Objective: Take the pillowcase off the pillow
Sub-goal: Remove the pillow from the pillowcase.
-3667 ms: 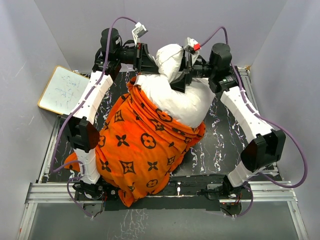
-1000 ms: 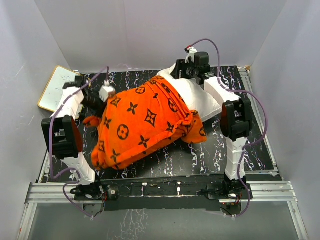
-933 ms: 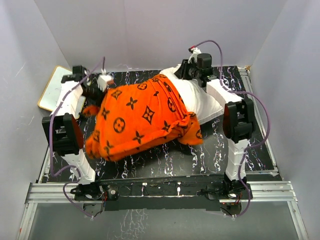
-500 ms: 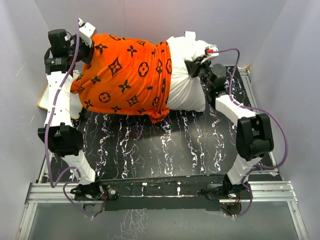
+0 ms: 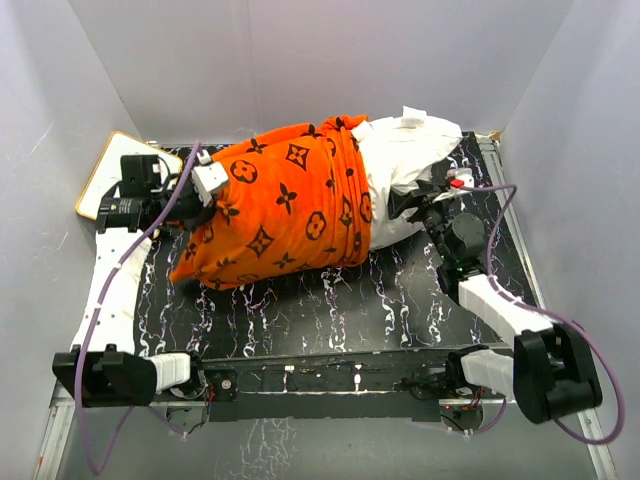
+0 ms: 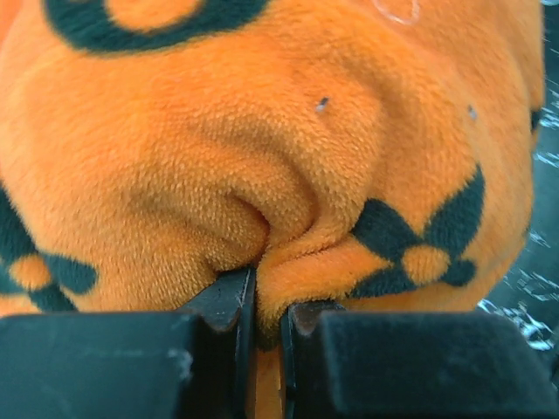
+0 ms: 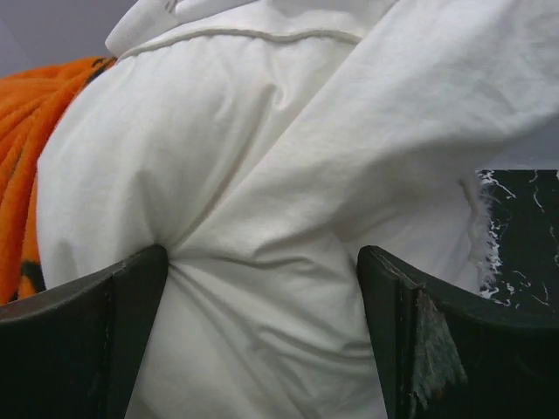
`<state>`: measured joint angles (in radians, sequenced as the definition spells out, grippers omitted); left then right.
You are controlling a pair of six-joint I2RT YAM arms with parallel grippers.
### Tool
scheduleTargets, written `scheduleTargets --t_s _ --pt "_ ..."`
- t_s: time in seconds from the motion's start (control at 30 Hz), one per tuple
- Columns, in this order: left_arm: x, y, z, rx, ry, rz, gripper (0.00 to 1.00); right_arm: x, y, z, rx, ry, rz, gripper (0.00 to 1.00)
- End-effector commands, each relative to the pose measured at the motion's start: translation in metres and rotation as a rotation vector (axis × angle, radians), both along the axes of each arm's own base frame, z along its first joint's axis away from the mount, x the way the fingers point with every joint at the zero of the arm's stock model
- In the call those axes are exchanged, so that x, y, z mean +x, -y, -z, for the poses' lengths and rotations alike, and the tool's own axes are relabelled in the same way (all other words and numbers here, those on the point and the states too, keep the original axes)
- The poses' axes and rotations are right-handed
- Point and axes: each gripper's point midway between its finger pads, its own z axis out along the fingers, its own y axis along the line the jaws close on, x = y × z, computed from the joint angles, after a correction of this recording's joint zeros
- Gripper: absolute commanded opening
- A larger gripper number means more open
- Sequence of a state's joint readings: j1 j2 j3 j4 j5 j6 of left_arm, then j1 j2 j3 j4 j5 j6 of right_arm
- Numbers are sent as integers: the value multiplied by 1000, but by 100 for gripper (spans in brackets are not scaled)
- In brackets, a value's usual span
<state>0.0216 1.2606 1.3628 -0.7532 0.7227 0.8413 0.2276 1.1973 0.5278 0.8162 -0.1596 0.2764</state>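
I am watching the pillowcase lying across the far half of the table. It is bright orange plush with a short fuzzy nap and black flower and circle motifs, bunching into thick ridges where it ends over the pillow. The pillow is sticking out to the right: smooth white cloth, plump and softly creasing, with a piped seam showing in the right wrist view. The left gripper is pinching a fold of the orange plush between nearly closed fingers at the pillowcase's left end. The right gripper is open around a thick bulge of the pillow, its fingers standing fairly far apart and wrinkles fanning out from one of them

Half a second ago the bundle was hanging higher against the far wall with the left arm raised. Now it is resting lower on the black marbled table, the left arm is stretching out low, and the right arm is folding in nearer its base

A white board with a tan frame is lying at the far left corner, and the left arm is covering part of its near edge. Orange plush is filling almost the whole left wrist view
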Motion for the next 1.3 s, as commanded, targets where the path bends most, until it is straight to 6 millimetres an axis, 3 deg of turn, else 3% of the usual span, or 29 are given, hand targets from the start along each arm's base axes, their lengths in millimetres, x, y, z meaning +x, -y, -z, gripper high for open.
scheduleTargets --t_s 0.0,0.13,0.37,0.63,0.77,0.87,1.03,1.17,1.2,1.27 --pt "-84 48 28 -96 -203 264 0 -17 11 -23 52 15 67 98" --pt "-93 41 45 -40 -216 259 0 -10 42 -64 87 22 223 98" --pt "-109 40 51 -28 -235 291 0 29 96 -92 149 -46 314 98" --pt "-117 35 57 14 -230 315 0 90 103 -102 196 -102 260 98" --pt "-116 35 57 21 -227 317 0 114 89 -86 251 -163 119 98" --pt "-115 33 57 39 -210 320 0 111 64 -77 286 -167 -63 98" --pt "-107 31 55 57 -192 323 0 55 2 -79 268 -57 -556 98" --pt "-98 32 50 56 -175 320 0 21 -21 -74 251 -43 -772 98" --pt "-96 32 48 60 -168 320 0 18 -26 -71 234 -46 -792 93" --pt "-91 32 45 63 -158 314 0 20 -34 -64 201 -77 -806 67"
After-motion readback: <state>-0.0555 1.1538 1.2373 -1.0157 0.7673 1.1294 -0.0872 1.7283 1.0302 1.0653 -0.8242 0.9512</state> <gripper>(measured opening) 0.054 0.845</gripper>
